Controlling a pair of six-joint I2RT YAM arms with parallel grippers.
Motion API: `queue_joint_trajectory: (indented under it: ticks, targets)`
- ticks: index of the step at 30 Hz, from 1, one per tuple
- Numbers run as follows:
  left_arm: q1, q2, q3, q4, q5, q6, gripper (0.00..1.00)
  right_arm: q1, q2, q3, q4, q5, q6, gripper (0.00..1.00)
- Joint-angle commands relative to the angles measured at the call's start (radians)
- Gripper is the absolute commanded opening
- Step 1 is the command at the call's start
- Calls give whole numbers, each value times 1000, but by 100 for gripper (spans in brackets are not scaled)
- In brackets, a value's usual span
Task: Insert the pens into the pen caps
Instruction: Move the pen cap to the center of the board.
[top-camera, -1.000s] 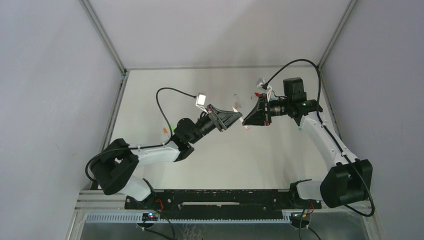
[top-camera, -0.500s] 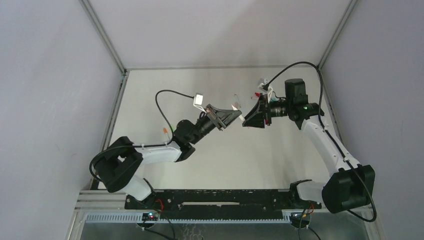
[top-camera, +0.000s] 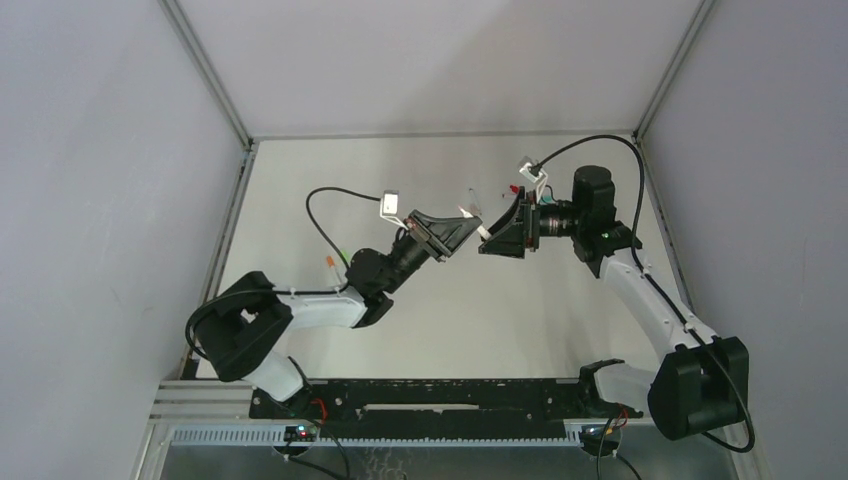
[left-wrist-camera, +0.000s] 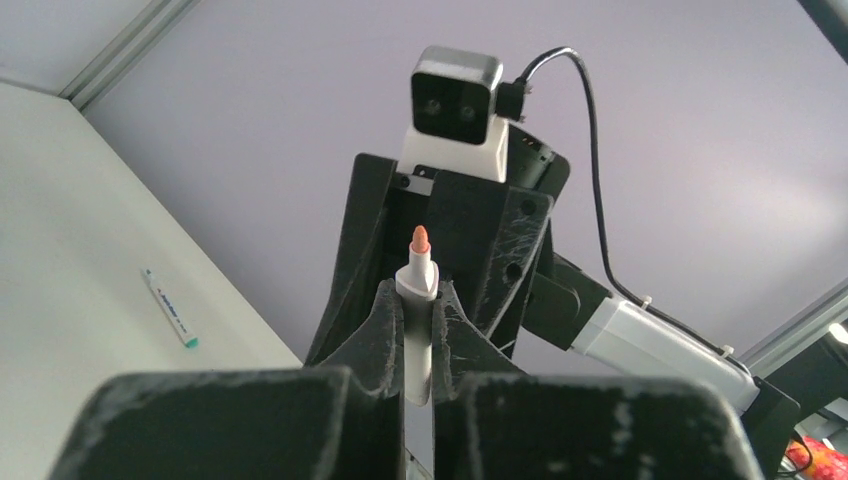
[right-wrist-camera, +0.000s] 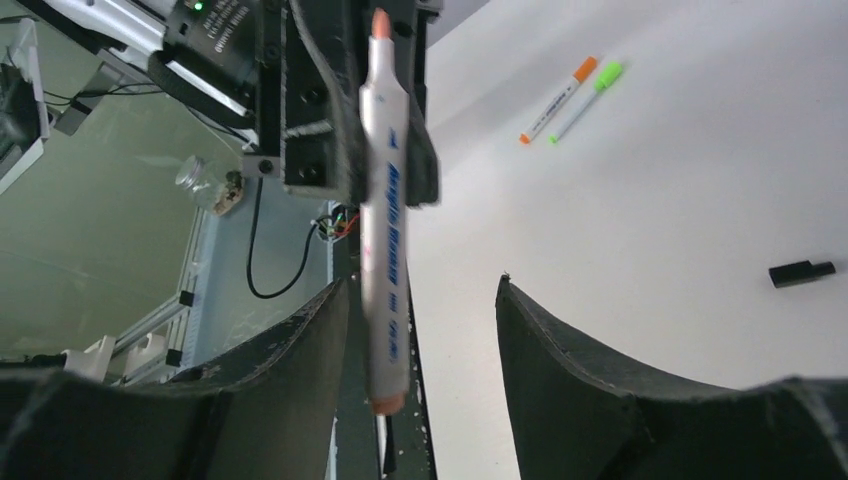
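Orange-tipped pen (right-wrist-camera: 385, 200) sits clamped in the left gripper (left-wrist-camera: 418, 292); right gripper (right-wrist-camera: 420, 285) gapes open around it, so handing the pen over to it seems next

The slim white plastic marker pen (right-wrist-camera: 383, 230) is showing an orange tip and blue lettering, while an orange-capped white pen (right-wrist-camera: 558, 100) and a green-capped white pen (right-wrist-camera: 585, 103) are contrasting with the off-white desk (right-wrist-camera: 680, 180).
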Motion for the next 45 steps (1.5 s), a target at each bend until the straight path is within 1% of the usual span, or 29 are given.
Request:
queue_joint_trajectory:
  ticks: [1,4,6,8,11,14,21,25,27,29,31,32,33,36,37,39,40,41,43,45]
  targets:
    - [-14,27,27,42,-18,1,0,22,-17,-2,126,7,117,62]
    - [-16,32,31,42,-18,2,0,25,-15,-2,125,17,126,59]
    - [-17,33,30,41,-19,4,0,25,-15,-2,125,19,127,56]
    - [-16,35,28,41,-21,5,0,25,-13,-2,123,19,126,49]
    - [-17,35,29,42,-22,6,0,25,-9,0,119,23,121,44]
    - [-17,32,25,42,-28,9,0,27,-5,-1,116,25,118,44]
    - [-17,24,20,41,-31,20,0,40,9,0,107,32,109,47]
    - [-17,26,22,42,-32,24,0,48,17,0,105,35,102,45]
    - [-16,27,25,41,-32,24,0,51,19,0,106,34,100,38]
    - [-17,28,23,42,-32,24,0,52,20,6,98,32,93,22]
    - [-18,27,21,42,-32,23,1,52,20,11,92,29,86,8]
    - [-17,26,19,41,-32,23,4,51,19,14,86,29,76,4]
    - [-16,25,13,41,-32,23,10,49,18,17,78,28,62,0]
    - [-17,2,-10,30,-76,40,30,34,11,18,61,24,33,0]
    - [-16,-17,-24,21,-88,52,38,25,9,18,59,19,15,0]
    - [-16,-58,-58,-11,-114,87,48,-1,1,23,-1,12,-39,0]
    - [-16,-85,-76,-39,-127,108,50,-17,-2,30,-30,9,-75,0]
    - [-15,-110,-92,-73,-142,135,57,-31,-6,34,-57,11,-108,0]
    - [-14,-175,-118,-166,-167,202,67,-60,-12,40,-100,39,-162,0]
    - [-12,-236,-119,-315,-190,272,78,-87,-13,44,-121,57,-188,0]
